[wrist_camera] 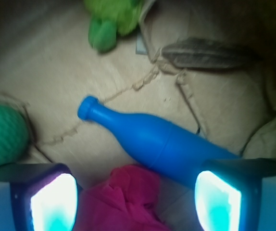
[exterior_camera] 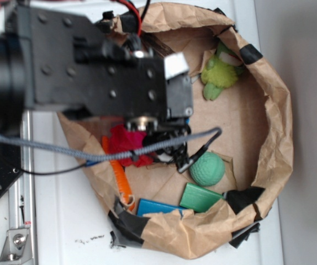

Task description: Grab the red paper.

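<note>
Red paper [wrist_camera: 128,199] lies between the spread fingers of the released claw [wrist_camera: 135,202].

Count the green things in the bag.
3: a green plush toy at the far side, a green ball right of the arm, a green block beside it. The arm may hide others.

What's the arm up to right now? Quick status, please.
Gripper open, low in the bag. Red paper between the fingers, not yet gripped. Blue bottle lies close beside the paper, near one finger.
</note>
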`<state>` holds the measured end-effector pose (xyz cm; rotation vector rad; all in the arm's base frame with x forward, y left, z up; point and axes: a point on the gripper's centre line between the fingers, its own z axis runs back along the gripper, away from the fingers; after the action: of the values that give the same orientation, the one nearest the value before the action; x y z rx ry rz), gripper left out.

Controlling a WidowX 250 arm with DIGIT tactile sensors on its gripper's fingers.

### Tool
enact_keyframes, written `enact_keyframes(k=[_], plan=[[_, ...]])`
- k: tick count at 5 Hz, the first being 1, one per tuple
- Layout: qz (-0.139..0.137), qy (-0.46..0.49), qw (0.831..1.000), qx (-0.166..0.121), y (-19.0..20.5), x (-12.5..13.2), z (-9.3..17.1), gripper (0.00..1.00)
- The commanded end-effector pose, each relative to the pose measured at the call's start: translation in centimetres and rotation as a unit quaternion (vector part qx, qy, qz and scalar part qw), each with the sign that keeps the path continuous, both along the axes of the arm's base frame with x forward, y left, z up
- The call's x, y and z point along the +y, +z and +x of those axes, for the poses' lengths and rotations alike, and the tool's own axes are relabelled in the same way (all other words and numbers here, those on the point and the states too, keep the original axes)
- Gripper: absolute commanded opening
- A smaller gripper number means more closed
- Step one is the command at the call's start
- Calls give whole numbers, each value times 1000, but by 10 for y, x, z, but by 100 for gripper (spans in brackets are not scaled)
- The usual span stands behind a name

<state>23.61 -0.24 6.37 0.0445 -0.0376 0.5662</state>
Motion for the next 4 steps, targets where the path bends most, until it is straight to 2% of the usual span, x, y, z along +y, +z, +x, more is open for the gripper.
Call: enact_keyframes(k=[1,2,3,4], plan=[[-85,-149,984,50,-30,-2,-19,100],[-79,-143,985,57,-33,-3,-17,0],[-54,-150,986,53,-35,-3,-14,0],[-40,-166,984,51,-32,-3,-9,0]])
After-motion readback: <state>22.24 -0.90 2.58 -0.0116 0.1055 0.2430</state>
